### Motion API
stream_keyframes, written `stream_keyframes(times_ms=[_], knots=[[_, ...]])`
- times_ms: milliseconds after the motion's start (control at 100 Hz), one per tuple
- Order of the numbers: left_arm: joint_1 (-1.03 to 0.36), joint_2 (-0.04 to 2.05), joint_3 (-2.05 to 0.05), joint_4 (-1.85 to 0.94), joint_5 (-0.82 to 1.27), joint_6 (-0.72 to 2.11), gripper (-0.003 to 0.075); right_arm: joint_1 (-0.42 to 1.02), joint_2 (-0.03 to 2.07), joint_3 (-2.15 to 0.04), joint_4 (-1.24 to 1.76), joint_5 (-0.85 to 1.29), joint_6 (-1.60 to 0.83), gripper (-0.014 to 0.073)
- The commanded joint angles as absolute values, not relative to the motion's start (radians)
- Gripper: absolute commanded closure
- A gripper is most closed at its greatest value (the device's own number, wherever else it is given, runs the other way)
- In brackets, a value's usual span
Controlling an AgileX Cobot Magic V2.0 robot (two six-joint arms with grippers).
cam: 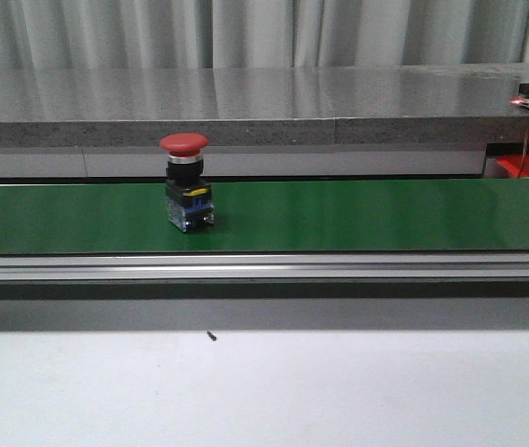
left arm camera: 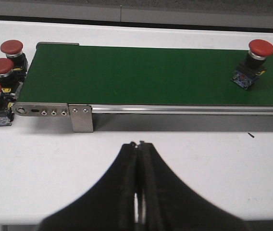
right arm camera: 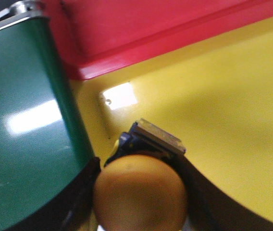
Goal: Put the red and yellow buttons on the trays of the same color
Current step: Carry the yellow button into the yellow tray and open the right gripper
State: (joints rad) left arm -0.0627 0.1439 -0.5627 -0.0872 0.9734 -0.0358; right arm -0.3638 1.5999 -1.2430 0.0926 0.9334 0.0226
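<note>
Currently right gripper (right arm camera: 139, 211) clamps yellow button (right arm camera: 140, 197) over yellow tray (right arm camera: 232, 110); left gripper (left arm camera: 139, 144) closed, empty; red button (cam: 186, 182) on belt (cam: 386, 214).

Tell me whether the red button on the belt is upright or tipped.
Upright. The red button stands on its base on the belt with the red cap on top; the left wrist view shows the same.

green conveyor belt (cam: 358, 216), white table (cam: 264, 391), grey curtain (cam: 246, 33)

It looked like an industrial lab cell: a green conveyor belt (cam: 339, 216) on aluminium rails, a white bench (cam: 264, 391), grey curtains (cam: 246, 33) behind.
</note>
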Motion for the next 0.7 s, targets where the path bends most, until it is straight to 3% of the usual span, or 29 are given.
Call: stream_keyframes(times_ms=[0, 690], knots=[[-0.071, 0.159, -0.587, -0.096, 0.902, -0.034, 0.074, -0.377, 1.554, -1.234, 0.093, 0.835, 0.028, 0.041], [-0.071, 0.159, -0.587, -0.096, 0.902, -0.034, 0.074, -0.377, 1.723, -1.193, 0.146, 0.737, 0.028, 0.0395]])
